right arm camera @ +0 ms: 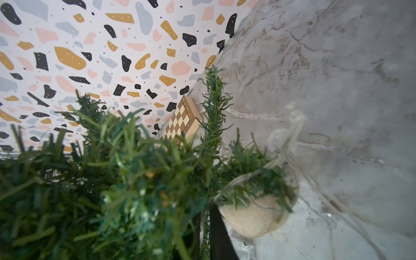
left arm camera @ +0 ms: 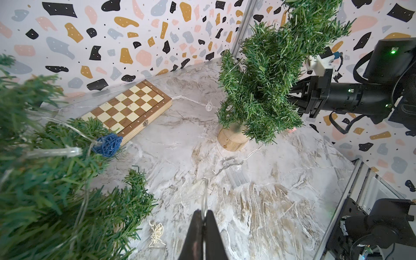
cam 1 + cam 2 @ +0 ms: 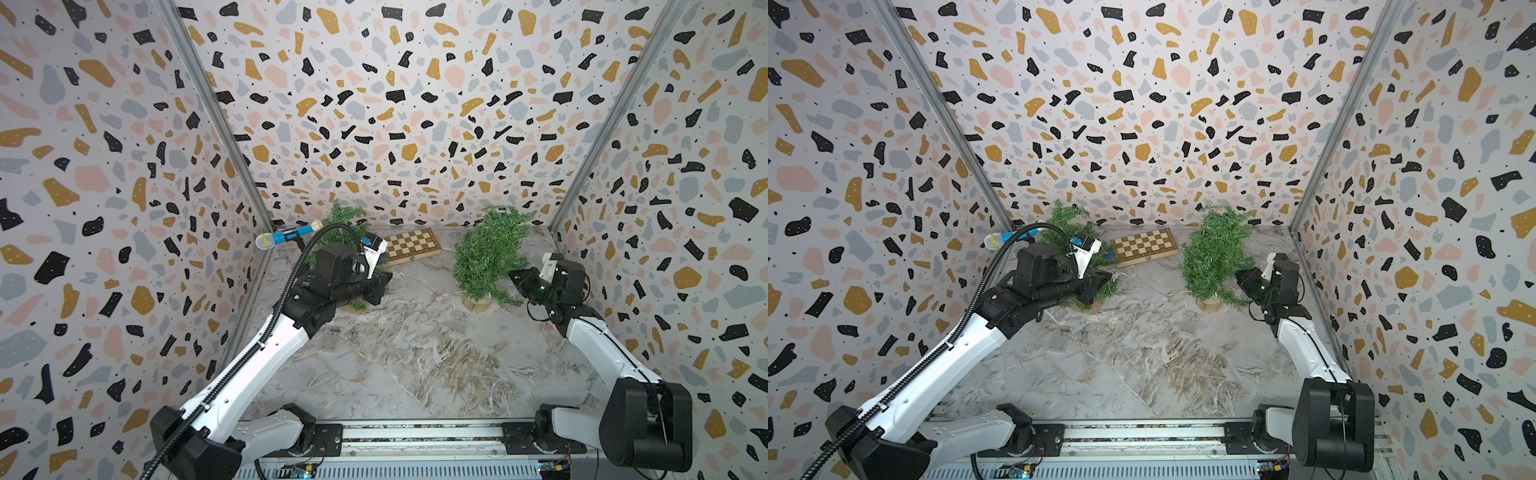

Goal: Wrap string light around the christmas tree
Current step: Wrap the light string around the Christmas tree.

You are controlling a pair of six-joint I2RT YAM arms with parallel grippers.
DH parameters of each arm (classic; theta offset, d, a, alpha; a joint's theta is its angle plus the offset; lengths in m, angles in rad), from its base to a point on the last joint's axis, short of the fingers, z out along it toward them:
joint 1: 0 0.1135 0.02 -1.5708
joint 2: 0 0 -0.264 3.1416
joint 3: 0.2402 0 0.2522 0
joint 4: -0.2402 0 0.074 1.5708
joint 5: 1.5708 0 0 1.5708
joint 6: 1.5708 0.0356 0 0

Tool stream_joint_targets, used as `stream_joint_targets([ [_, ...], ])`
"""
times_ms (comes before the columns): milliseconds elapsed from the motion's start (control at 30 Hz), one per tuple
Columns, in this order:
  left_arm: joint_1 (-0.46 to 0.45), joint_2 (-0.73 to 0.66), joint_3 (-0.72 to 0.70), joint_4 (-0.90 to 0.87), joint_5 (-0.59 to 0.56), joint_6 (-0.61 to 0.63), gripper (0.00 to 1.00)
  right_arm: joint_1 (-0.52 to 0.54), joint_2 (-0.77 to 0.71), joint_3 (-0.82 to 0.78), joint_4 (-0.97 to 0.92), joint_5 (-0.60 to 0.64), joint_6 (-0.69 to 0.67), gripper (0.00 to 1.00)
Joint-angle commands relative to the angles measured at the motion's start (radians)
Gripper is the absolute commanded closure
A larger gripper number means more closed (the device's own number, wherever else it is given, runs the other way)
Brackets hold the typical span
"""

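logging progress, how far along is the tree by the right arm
Done: one strand of string light lies across lower branches of the tree. In hand: left gripper is shut on the wire and right gripper is still closing on it. Left: loose wire and the battery box lie on the table, so most wraps seem undone.

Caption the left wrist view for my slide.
Left hand pinching the string light, near tree close alongside, far tree and chessboard beyond.
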Motion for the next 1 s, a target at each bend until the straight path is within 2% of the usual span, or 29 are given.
stream_joint_targets([
  [0, -0.003, -0.006, -0.007, 0.037, -0.001, 0.003, 1.00, -0.036, -0.074, 0.056, -0.064, 0.020, -0.068, 0.95],
  [100, -0.005, 0.001, -0.008, 0.052, 0.012, -0.007, 1.00, -0.082, -0.093, 0.129, -0.136, -0.011, -0.108, 0.97],
  [300, -0.009, 0.010, -0.009, 0.060, 0.014, -0.011, 1.00, -0.087, -0.108, 0.285, -0.204, -0.042, -0.145, 0.98],
  [467, -0.011, 0.011, -0.006, 0.059, 0.016, -0.010, 1.00, -0.071, -0.096, 0.461, -0.231, 0.002, -0.191, 1.00],
  [600, -0.014, 0.017, -0.005, 0.061, 0.020, -0.017, 1.00, -0.014, -0.070, 0.620, -0.189, 0.021, -0.234, 1.00],
  [767, -0.015, 0.014, -0.008, 0.058, 0.009, -0.014, 1.00, 0.152, 0.001, 0.841, -0.232, 0.017, -0.341, 1.00],
  [867, -0.014, 0.002, 0.000, 0.037, -0.022, 0.006, 1.00, 0.208, 0.009, 0.861, -0.242, -0.002, -0.341, 1.00],
  [967, -0.008, -0.007, 0.044, -0.044, -0.093, 0.061, 1.00, 0.238, -0.013, 0.808, -0.243, -0.022, -0.324, 1.00],
])
